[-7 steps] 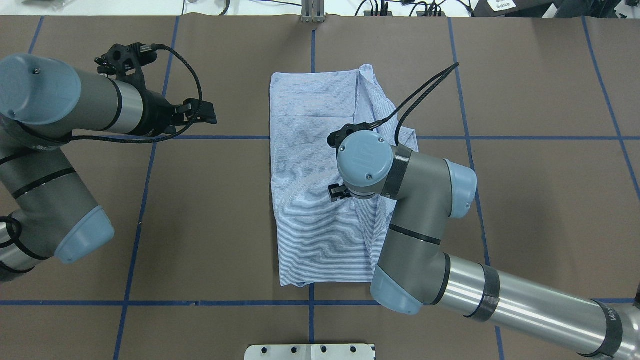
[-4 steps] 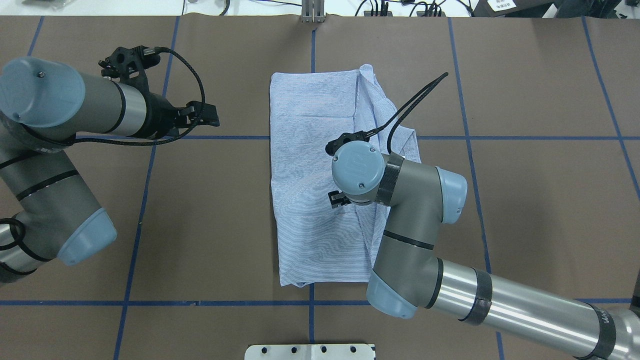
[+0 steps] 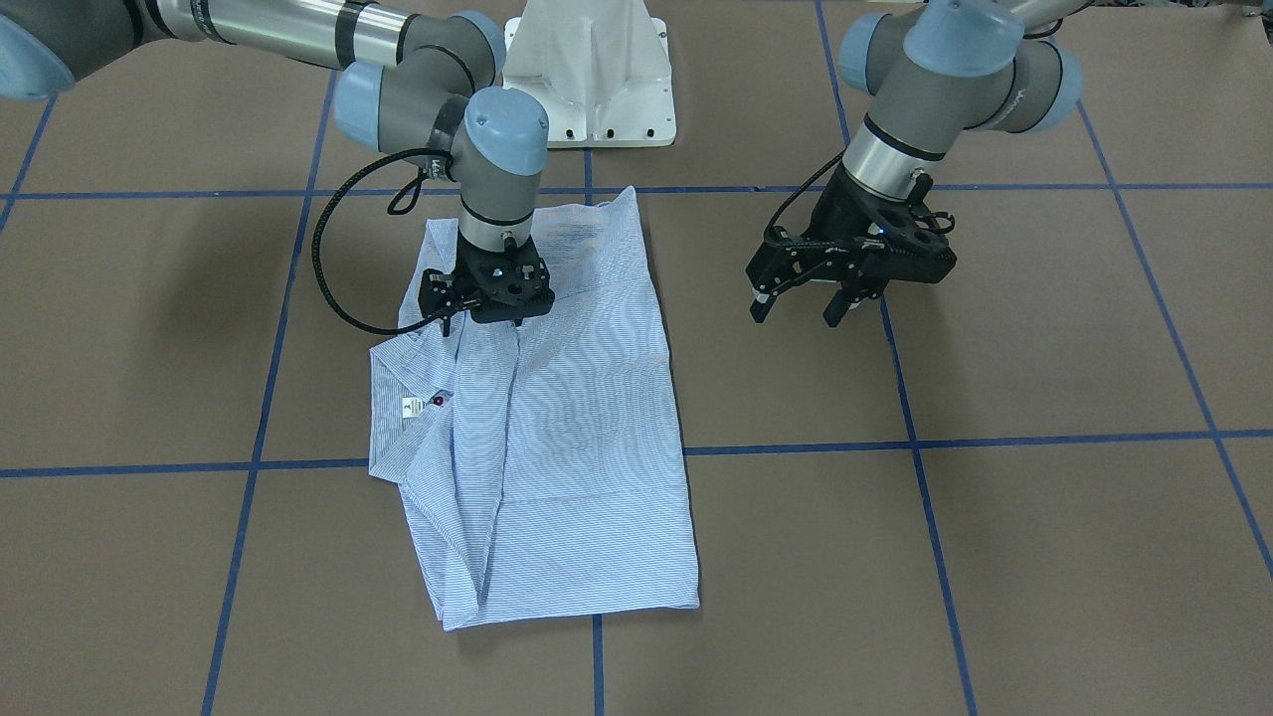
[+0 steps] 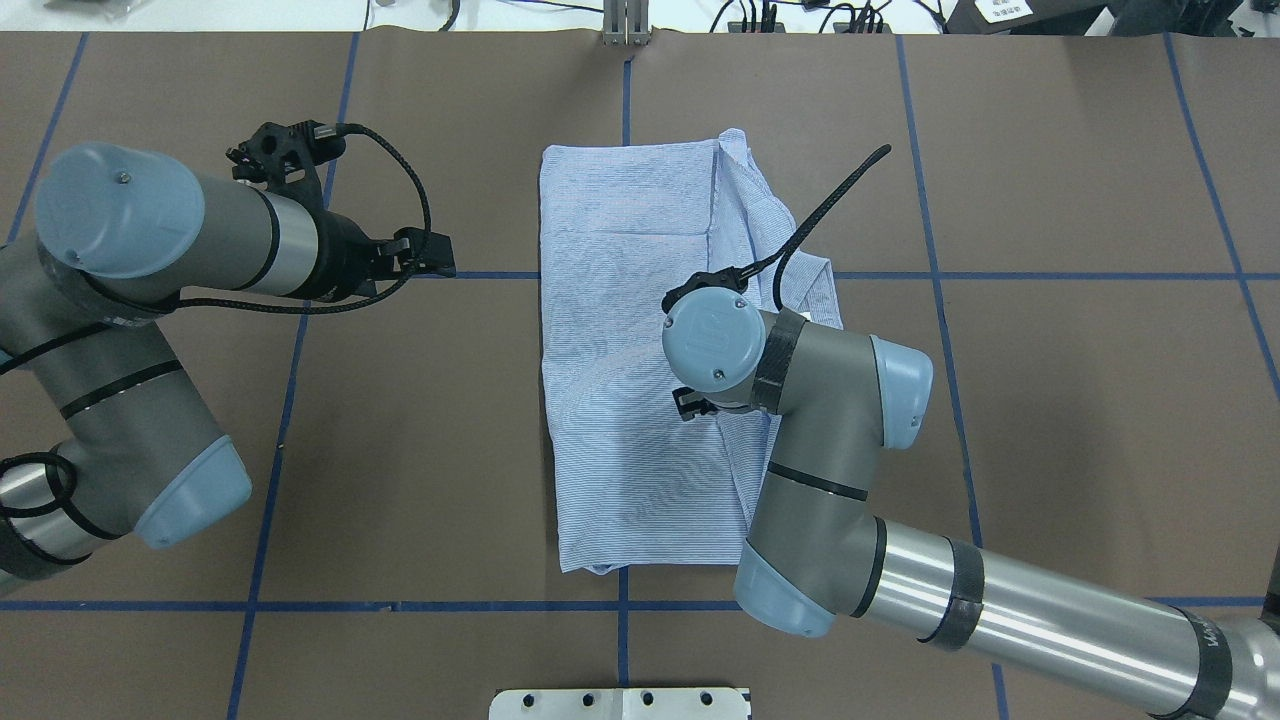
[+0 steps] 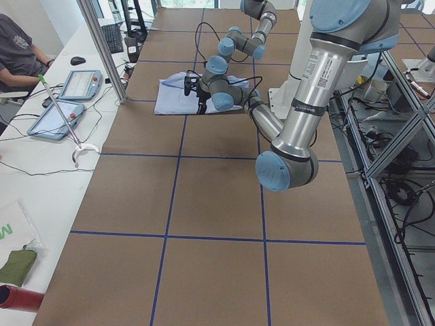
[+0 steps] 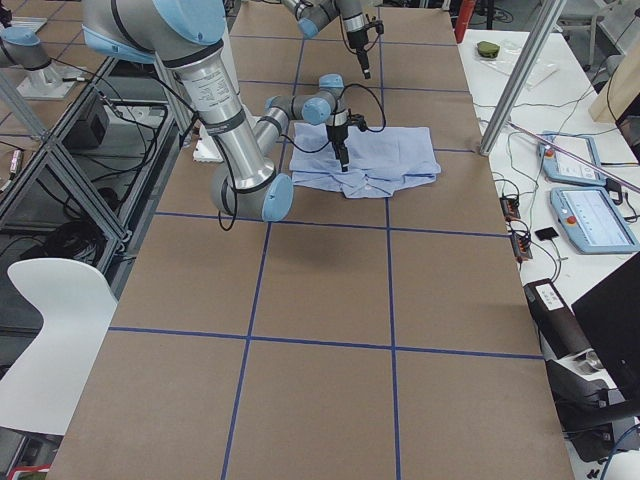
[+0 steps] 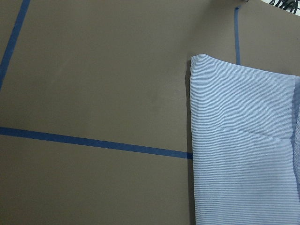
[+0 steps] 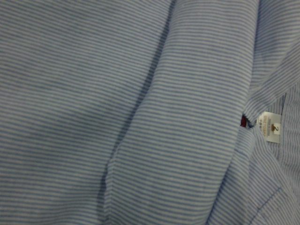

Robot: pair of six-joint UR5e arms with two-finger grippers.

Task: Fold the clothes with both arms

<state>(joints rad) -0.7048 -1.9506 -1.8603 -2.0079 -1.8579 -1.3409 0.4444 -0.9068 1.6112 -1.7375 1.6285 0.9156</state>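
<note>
Shirt [image 3: 577, 428] directly under right end effector [image 3: 487, 313], grip unclear; left end effector [image 3: 796, 310] nearby, jaws apart.

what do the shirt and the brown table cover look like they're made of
Shirt: thin woven cloth, probably cotton or a blend; matte, with fine blue-white stripes and soft, limp folds. Table cover: looks like brown paper or thin matte sheet; flat, without shine, crossed by blue lines that may be tape.

A robotics lab: tape-gridded table [image 4: 1100, 400], aluminium post [image 5: 103, 51], teach pendants [image 6: 592, 218].
</note>
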